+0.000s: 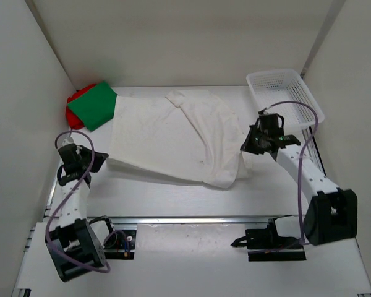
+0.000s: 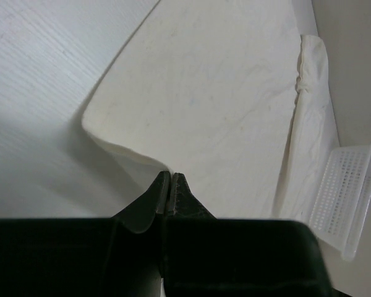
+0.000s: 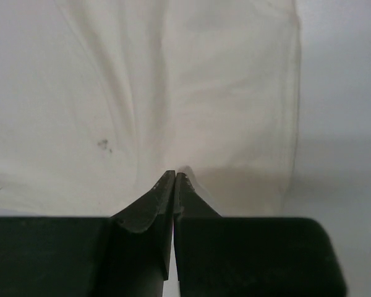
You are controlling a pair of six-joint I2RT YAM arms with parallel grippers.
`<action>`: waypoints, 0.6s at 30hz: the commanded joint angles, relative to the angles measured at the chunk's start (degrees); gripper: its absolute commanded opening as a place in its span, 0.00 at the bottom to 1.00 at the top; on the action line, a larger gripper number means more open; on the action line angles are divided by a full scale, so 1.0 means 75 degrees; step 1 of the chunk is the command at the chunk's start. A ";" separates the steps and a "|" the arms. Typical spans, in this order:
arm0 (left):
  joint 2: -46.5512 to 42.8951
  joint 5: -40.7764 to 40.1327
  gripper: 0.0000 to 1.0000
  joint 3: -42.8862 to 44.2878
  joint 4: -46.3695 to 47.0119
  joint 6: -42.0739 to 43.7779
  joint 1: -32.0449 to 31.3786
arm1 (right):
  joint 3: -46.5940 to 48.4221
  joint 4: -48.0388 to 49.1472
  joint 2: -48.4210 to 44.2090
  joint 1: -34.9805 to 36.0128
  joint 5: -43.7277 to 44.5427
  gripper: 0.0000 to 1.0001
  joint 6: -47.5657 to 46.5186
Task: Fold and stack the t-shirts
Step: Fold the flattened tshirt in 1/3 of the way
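Note:
The white t-shirt (image 1: pixel 167 136) lies spread across the middle of the table, with one part folded over itself. My left gripper (image 1: pixel 104 162) is shut on its near left corner, and in the left wrist view the cloth (image 2: pixel 222 93) curls up into the closed tips (image 2: pixel 170 174). My right gripper (image 1: pixel 244 148) is shut on the shirt's right edge, where a small peak of cloth (image 3: pixel 142 93) rises at the tips (image 3: pixel 175 174). The green t-shirt (image 1: pixel 94 105) lies folded on top of the red t-shirt (image 1: pixel 71 110) at the back left, touching the white one's far left corner.
A white mesh basket (image 1: pixel 283 96) stands at the back right, just behind the right arm, and also shows in the left wrist view (image 2: pixel 343 198). White walls close in the table on the left, right and back. A metal rail (image 1: pixel 191 219) runs along the near side.

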 commanded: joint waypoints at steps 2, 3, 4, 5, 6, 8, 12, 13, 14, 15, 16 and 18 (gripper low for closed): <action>0.1025 -0.0288 0.00 0.0905 0.1097 -0.0509 -0.0238 | 0.1308 0.1132 0.1338 -0.0239 -0.0340 0.00 -0.0302; 0.1295 -0.0369 0.00 0.0976 0.1202 -0.0567 -0.0238 | 0.1612 0.1202 0.1504 -0.0391 -0.0433 0.00 -0.0302; 0.1460 -0.0335 0.00 0.1151 0.1250 -0.0556 -0.0273 | 0.1986 0.1238 0.1853 -0.0392 -0.0445 0.00 -0.0302; 0.1729 -0.0416 0.00 0.1350 0.1274 -0.0603 -0.0308 | 0.2187 0.1226 0.2228 -0.0462 -0.0445 0.00 -0.0325; 0.1952 -0.0486 0.00 0.1445 0.1297 -0.0545 -0.0320 | 0.2583 0.1145 0.2394 -0.0567 -0.0503 0.00 -0.0337; 0.2456 -0.0638 0.00 0.1935 0.1239 -0.0498 -0.0390 | 0.3171 0.0981 0.3119 -0.0591 -0.0551 0.00 -0.0454; 0.3463 -0.0756 0.00 0.2417 0.1274 -0.0416 -0.0449 | 0.4483 0.0676 0.4035 -0.0685 -0.0586 0.00 -0.0618; 0.3686 -0.0779 0.00 0.2546 0.1239 -0.0369 -0.0403 | 0.4938 0.0490 0.4385 -0.0732 -0.0644 0.00 -0.0676; 0.3804 -0.0803 0.00 0.2686 0.1181 -0.0357 -0.0460 | 0.5430 0.0360 0.4736 -0.0732 -0.0621 0.00 -0.0758; 0.4003 -0.0826 0.00 0.2757 0.1180 -0.0311 -0.0461 | 0.5655 0.0255 0.5088 -0.0732 -0.0540 0.00 -0.0747; 0.4155 -0.0803 0.00 0.2758 0.1215 -0.0357 -0.0438 | 0.6157 -0.0013 0.5277 -0.0697 -0.0528 0.00 -0.0887; 0.4378 -0.0826 0.00 0.2805 0.1263 -0.0322 -0.0379 | 0.7223 -0.0353 0.6025 -0.0650 -0.0469 0.00 -0.1087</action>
